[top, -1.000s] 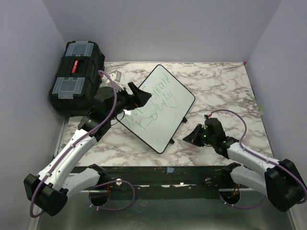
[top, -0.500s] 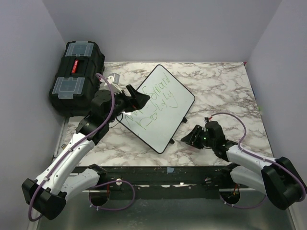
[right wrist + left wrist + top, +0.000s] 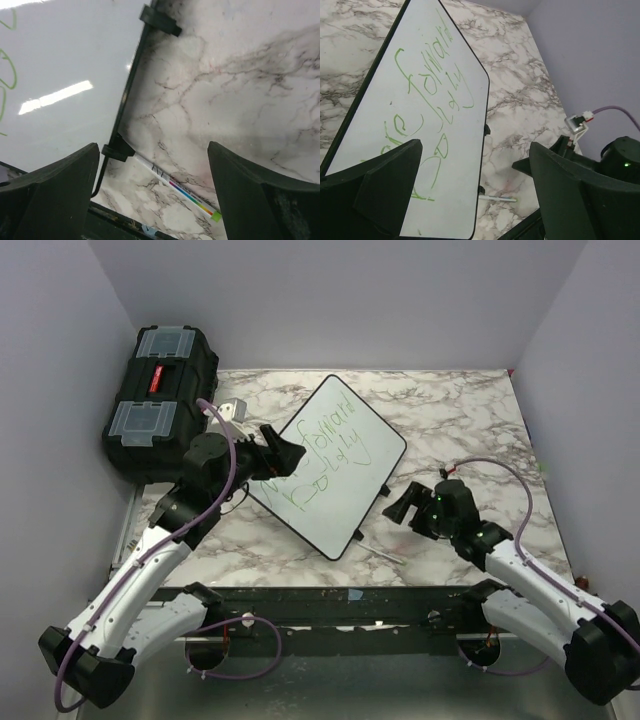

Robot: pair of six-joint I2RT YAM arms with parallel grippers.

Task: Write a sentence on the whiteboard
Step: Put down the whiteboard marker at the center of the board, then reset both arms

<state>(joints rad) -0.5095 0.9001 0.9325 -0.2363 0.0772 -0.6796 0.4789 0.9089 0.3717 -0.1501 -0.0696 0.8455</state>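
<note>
- Marble-patterned tabletop (image 3: pixel 470 410) with plain lavender walls (image 3: pixel 330 300) on three sides; a black toolbox (image 3: pixel 160 400) with clear lid compartments sits at the far left corner.
- The whiteboard (image 3: pixel 330 515) lies flat mid-table, turned diamond-wise, with the sentence (image 3: pixel 335 445) in green across two lines.
- A white marker (image 3: pixel 175 185) with a green end lies on the marble just beside the board's near right edge.
- My left gripper (image 3: pixel 280 452) hangs over the board's left part, jaws wide, nothing in them.
- My right gripper (image 3: pixel 400 505) sits just right of the board, jaws spread wide and empty.
- From above, the left gripper covers the start of the writing. I can read "forward"; the rest I can't make out.
</note>
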